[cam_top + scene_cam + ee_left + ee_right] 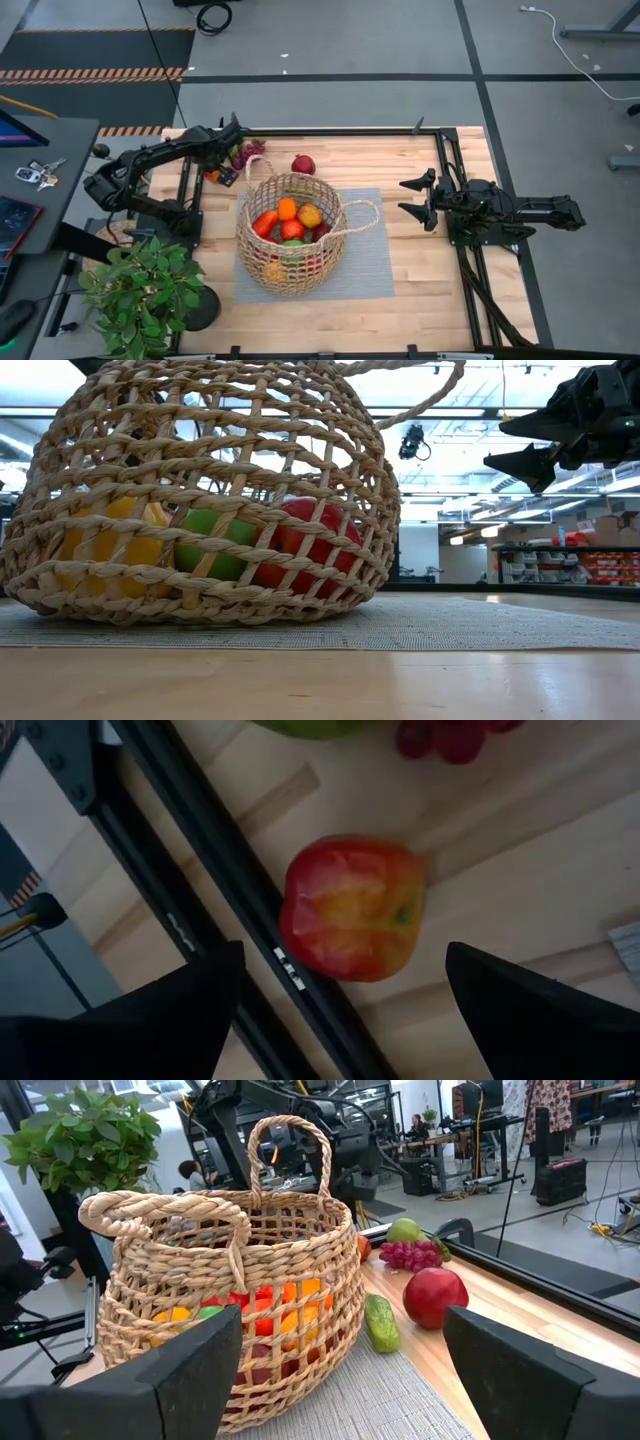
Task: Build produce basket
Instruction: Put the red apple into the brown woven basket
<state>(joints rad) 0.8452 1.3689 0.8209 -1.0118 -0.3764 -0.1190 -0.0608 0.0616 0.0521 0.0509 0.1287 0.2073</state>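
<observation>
Right now the left claw [228,168] is hanging over the far left corner of the table [440,260], its two fingers standing apart with nothing between them. Directly under it, seen past its fingertips [170,1010], a red-and-yellow fruit [352,907] is lying on the wood, touching the black frame rail [200,870] that runs along the table's edge. Just beyond that fruit, a bunch of purple grapes [450,735] and a green pear [310,726] are sitting at the edge of the claw's sight.

Toward the table's middle from the left claw, the basket [290,235] is resting on a grey mat [365,255], one loop handle pointing at the right claw. Inside it, orange, red, yellow and green pieces [288,222] are piled together. A red apple [303,164] is lying on the wood beside the basket's far rim, between the two claws but nearer the left one. A small green cucumber [380,1322] is lying against the basket's foot on the mat.

The right claw [414,200] is waiting at the table's right side, fingers spread wide and empty, facing the basket, well apart from it. A potted plant [145,290] is standing at the table's near left corner.
</observation>
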